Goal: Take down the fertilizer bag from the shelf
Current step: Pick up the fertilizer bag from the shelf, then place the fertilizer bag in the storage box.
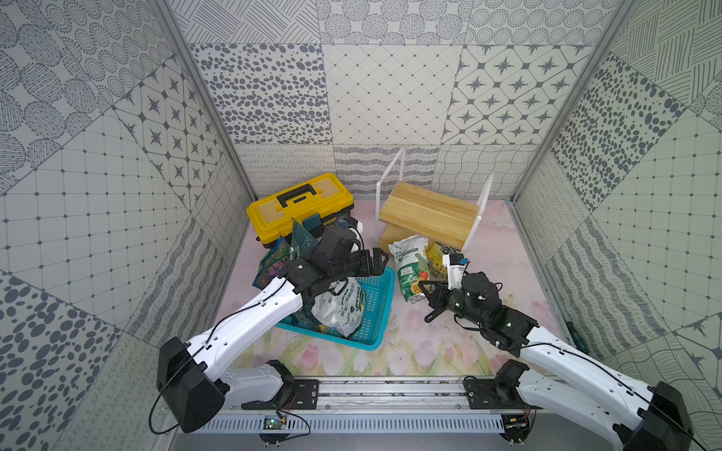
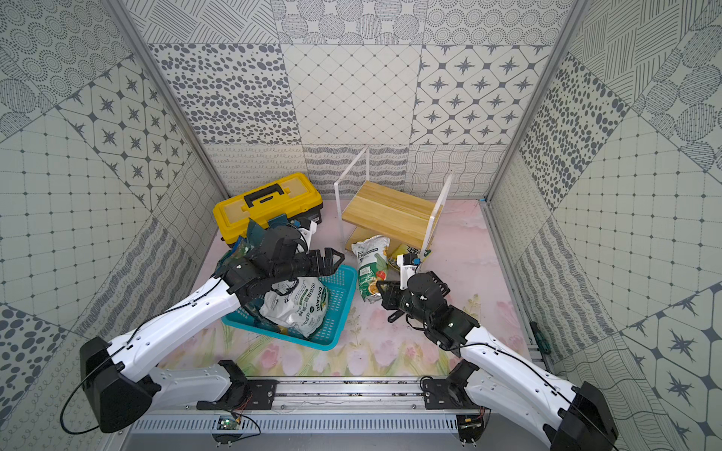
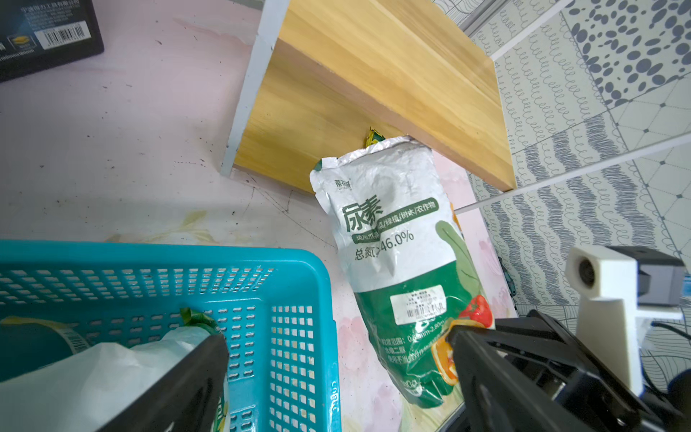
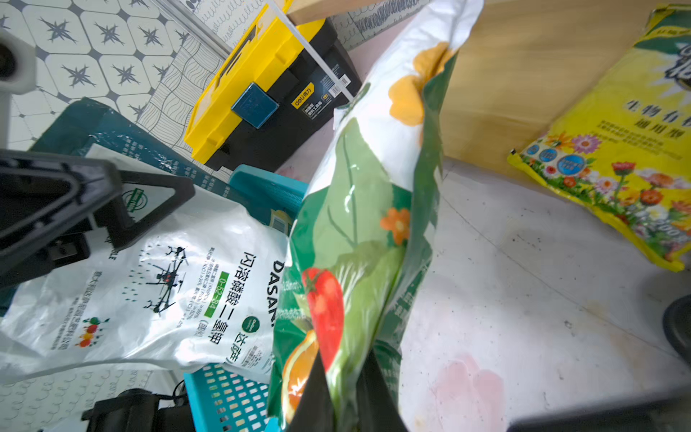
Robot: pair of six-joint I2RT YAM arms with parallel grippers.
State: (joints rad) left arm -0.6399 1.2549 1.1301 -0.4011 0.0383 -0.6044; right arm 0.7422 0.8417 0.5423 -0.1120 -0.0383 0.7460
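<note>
The fertilizer bag [image 1: 407, 269] [image 2: 368, 269] [image 3: 396, 239] [image 4: 359, 209] is white on top and green below, printed with vegetables. Its top end leans at the front of the shelf [image 1: 429, 213] [image 2: 390, 211] [image 3: 374, 74] and its bottom end points toward the front. My right gripper [image 1: 424, 289] [image 2: 381, 291] [image 4: 347, 389] is shut on that bottom edge. My left gripper [image 1: 381, 261] [image 2: 336, 258] [image 3: 336, 336] hangs open with nothing in it over the basket's far right corner, just left of the bag.
A teal basket [image 1: 381, 312] [image 3: 299, 262] holding a white bag [image 1: 340, 308] [image 4: 168, 284] sits left of centre. A yellow toolbox [image 1: 301, 207] stands behind it, with a dark teal bag [image 1: 301, 239] between them. A yellow flowered bag [image 1: 439, 254] [image 4: 617, 149] lies on the shelf's lower board.
</note>
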